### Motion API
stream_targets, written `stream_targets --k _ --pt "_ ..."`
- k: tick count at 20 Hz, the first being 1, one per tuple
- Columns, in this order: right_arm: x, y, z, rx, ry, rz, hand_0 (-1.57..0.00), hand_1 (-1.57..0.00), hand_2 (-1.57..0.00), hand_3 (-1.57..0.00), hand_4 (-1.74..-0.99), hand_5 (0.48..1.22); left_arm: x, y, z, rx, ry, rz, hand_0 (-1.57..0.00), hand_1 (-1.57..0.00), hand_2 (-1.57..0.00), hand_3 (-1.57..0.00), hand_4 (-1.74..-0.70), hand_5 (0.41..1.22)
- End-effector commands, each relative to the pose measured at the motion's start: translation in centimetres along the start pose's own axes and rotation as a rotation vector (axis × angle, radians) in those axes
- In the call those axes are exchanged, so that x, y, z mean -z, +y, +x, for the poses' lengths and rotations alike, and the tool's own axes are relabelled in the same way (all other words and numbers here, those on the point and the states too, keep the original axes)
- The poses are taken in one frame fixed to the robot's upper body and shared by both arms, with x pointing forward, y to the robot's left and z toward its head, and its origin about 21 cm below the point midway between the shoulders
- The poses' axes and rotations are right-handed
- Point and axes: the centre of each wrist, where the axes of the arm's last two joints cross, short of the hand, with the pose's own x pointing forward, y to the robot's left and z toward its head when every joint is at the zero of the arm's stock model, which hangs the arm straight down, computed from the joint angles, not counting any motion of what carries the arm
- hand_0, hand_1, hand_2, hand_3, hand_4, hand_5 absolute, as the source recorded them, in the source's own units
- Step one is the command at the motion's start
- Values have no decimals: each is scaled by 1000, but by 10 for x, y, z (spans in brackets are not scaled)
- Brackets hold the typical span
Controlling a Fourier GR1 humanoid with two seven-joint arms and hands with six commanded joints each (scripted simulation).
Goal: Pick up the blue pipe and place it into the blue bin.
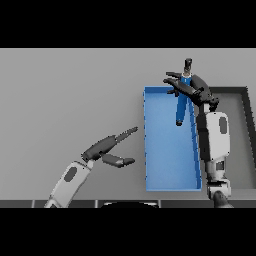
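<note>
while the grey table (65,100) lies broad and bare to the left of the blue bin (167,165), the right side is tighter: a dark-walled grey tray (244,130) sits just beside the bin's right wall, and the right arm runs up along that shared edge. the bin's near edge lies close to the table's front edge, and its far edge sits around mid-table, with open surface beyond it.

the right hand (192,87) is over the bin's far right corner, its fingers curled around the blue pipe (182,107), grasping it near the far part. the pipe is held roughly level, pointing away, its dark tip (188,64) sticking out past the hand and its near end hanging over the bin's interior near the far end. whether that near end touches the bin floor cannot be told.

the left hand (107,147) hovers over the bare table just left of the bin, fingers straight and relaxed, thumb apart, holding nothing.

the bin's floor shows only blue below the pipe.
</note>
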Motion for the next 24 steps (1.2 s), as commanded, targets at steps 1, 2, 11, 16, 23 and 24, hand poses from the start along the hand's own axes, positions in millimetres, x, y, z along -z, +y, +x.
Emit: stream_targets --k 1,2,11,16,23,24 --pt "-2 -2 -7 -11 23 -18 -1571 -1571 -1571 -1351 -1548 1221 -1 0 -1 1 0 1 1 1 1 1 -828 470" --pt "-5 -5 -19 -20 54 -28 -1571 -1571 -1571 -1080 -1586 1221 -1 0 -2 -2 -4 -2 1 1 1 1 -826 470" --pt "10 -8 -89 2 385 -78 -937 -884 -853 -516 -1404 1159 2 0 2 4 0 8 1 1 1 1 -829 476" --pt "3 1 -80 -171 439 25 -306 -289 -279 -169 -1215 1044 -1 -6 1 -15 -8 0 1 1 1 1 -829 477" --pt "-4 13 -73 -301 458 36 -79 -60 -58 -35 -1196 838 0 -5 2 2 9 7 1 1 1 1 -830 471" --pt "-5 16 -76 -300 461 32 -63 -48 -46 -27 -1188 818 -1 -4 1 3 6 6 1 1 1 1 -829 471"
